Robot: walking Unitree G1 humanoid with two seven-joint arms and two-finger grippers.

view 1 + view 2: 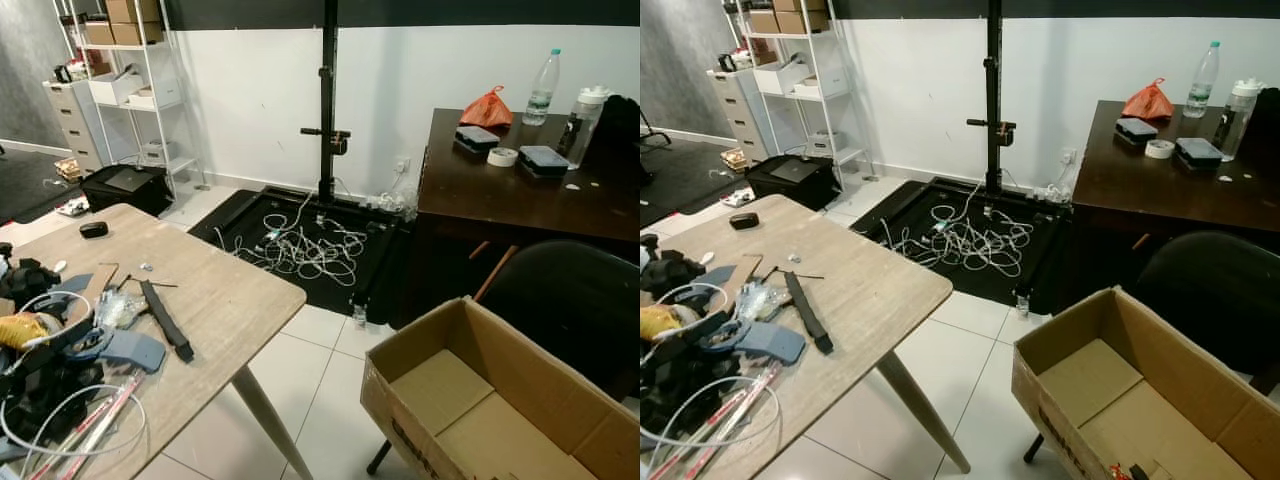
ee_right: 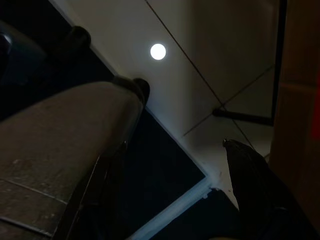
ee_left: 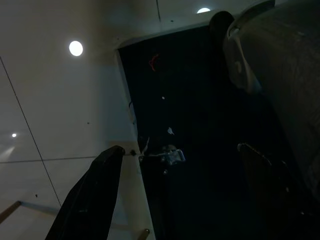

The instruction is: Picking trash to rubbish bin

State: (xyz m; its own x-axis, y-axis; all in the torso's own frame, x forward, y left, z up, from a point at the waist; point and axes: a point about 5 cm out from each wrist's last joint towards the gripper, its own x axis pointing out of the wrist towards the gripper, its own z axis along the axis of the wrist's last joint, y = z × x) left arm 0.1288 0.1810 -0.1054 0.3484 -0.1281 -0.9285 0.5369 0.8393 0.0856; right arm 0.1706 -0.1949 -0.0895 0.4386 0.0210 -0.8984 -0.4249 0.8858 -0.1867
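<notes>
**Inspector:** Trash receptacle first: the open cardboard box (image 1: 480, 400) sits on a black-legged support above the white tiled floor (image 1: 300, 400) nearest the camera, to the robot's right, flaps up, brown interior showing. In the right eye view a small red scrap (image 1: 1120, 470) lies at its lower edge.

**Clerk:** And the loose material?

**Inspector:** On the wooden table (image 1: 220, 290) to the robot's left. At its near end lie white cable loops (image 1: 60, 430), a blue-grey plastic piece (image 1: 125, 348), a yellow item (image 1: 20, 328) and a crumpled clear wrapper (image 1: 118, 308). A black strap (image 1: 165, 320) lies just beside them; a small black object (image 1: 94, 229) sits alone toward the far end.

**Clerk:** Grippers?

**Inspector:** Left gripper (image 3: 175, 200) hangs low over tile and a dark mat, fingers spread, nothing between them. Right gripper (image 2: 170, 190) likewise spread and empty, above the floor beside a brown panel.

**Clerk:** Further back?

**Inspector:** A black office chair (image 1: 570, 300) stands behind the box. Beyond it a dark desk (image 1: 500, 190) carries an orange bag (image 1: 487, 108), a tape roll (image 1: 502, 157) and a water bottle (image 1: 541, 90). White cables (image 1: 305, 245) tangle on a black mat around a black stand (image 1: 327, 100). White shelving (image 1: 130, 90) lines the far wall.
</notes>
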